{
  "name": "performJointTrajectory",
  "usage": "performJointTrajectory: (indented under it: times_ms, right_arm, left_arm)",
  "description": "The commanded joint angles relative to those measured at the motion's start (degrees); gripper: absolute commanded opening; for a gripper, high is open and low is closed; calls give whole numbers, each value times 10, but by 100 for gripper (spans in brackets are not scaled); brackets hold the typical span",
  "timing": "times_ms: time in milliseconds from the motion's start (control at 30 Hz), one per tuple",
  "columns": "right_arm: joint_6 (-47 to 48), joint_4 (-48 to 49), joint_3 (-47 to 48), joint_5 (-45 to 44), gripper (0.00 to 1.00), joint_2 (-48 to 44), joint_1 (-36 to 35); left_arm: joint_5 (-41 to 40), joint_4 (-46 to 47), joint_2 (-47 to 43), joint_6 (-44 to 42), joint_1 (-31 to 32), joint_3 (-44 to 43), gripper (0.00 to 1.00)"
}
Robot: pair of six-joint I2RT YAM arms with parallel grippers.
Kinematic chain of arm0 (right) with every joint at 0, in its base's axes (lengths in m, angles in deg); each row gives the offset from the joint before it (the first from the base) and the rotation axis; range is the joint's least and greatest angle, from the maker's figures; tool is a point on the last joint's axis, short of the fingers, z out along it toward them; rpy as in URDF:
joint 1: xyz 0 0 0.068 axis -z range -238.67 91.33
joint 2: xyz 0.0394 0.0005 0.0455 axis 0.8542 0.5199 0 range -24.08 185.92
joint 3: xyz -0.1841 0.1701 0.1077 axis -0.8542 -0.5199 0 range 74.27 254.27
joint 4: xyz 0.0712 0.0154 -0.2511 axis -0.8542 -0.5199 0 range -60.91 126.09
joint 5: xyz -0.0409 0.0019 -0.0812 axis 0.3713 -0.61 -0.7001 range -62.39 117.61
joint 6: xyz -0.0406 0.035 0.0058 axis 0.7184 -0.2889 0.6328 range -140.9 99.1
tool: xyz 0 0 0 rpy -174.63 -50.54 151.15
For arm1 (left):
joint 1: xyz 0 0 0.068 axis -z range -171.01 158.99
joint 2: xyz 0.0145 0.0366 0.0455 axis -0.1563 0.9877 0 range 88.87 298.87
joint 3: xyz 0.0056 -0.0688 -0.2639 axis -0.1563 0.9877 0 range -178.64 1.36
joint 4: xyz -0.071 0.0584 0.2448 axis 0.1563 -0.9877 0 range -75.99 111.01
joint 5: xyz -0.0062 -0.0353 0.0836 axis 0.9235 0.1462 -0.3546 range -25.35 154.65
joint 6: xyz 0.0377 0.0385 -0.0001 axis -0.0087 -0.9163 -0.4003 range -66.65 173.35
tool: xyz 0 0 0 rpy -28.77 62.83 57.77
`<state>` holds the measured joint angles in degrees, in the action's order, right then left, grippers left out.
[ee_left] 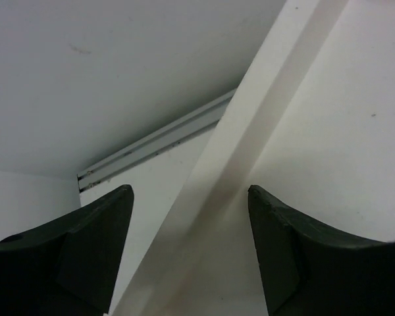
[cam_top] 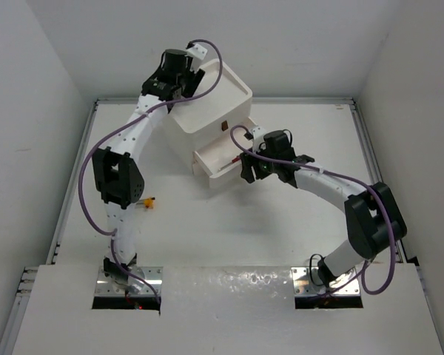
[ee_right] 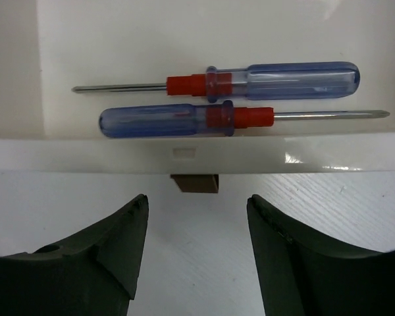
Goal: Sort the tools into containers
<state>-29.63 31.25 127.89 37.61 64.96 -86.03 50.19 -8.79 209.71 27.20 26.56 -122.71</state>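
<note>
Right wrist shows 2 blue screwdrivers (ee_right: pixel 276 80) lying in the open drawer (ee_right: pixel 85 155) at 12 o'clock. The right gripper (ee_right: pixel 197 201), wide and empty, faces its handle (ee_right: pixel 194 184), likely to close it.

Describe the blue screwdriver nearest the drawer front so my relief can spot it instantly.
On the white drawer unit, the pulled-out drawer holds two blue-handled screwdrivers. The nearer screwdriver lies by the front wall; unlike its neighbour, its tip points right in the right wrist view.
</note>
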Motion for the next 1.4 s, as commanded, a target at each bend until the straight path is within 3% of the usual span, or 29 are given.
performJointTrajectory:
  times_ms: [0, 67, 100, 133, 300, 400, 567, 600, 767, 900, 1133, 1367]
  right_arm:
    - [4, 13, 41, -28, 59, 25, 2]
    - [3, 32, 53, -26, 49, 43, 2]
    - [2, 39, 55, -25, 39, 47, 1]
    - [3, 45, 66, -24, 35, 57, 2]
    - [17, 60, 93, -9, 14, 74, 2]
    - [25, 76, 100, -6, 0, 77, 2]
    - [54, 111, 149, 29, 0, 91, 1]
    - [59, 113, 159, 38, 0, 95, 2]
    - [123, 110, 217, 86, 0, 100, 7]
    - [111, 181, 227, 116, 0, 128, 11]
    - [92, 192, 299, 135, 0, 207, 38]
    - [37, 187, 320, 154, 0, 239, 39]
  left_arm:
    - [-25, 19, 7, -29, -13, 29, 66]
    - [17, 9, 9, -31, -17, 32, 50]
    - [32, 11, 6, -42, -17, 48, 44]
    - [49, 16, 2, -46, -17, 59, 30]
    - [201, 37, -31, -101, -23, 124, 1]
    - [268, 35, -39, -118, -31, 141, 0]
    - [347, 24, -29, -160, -46, 129, 0]
    - [393, 4, -24, -169, -54, 122, 0]
    - [466, -75, -8, -245, -60, 74, 0]
    - [520, -103, -10, -286, -64, 72, 0]
    - [552, -130, 0, -327, -66, 62, 0]
    - [549, -98, 8, -292, -74, 62, 0]
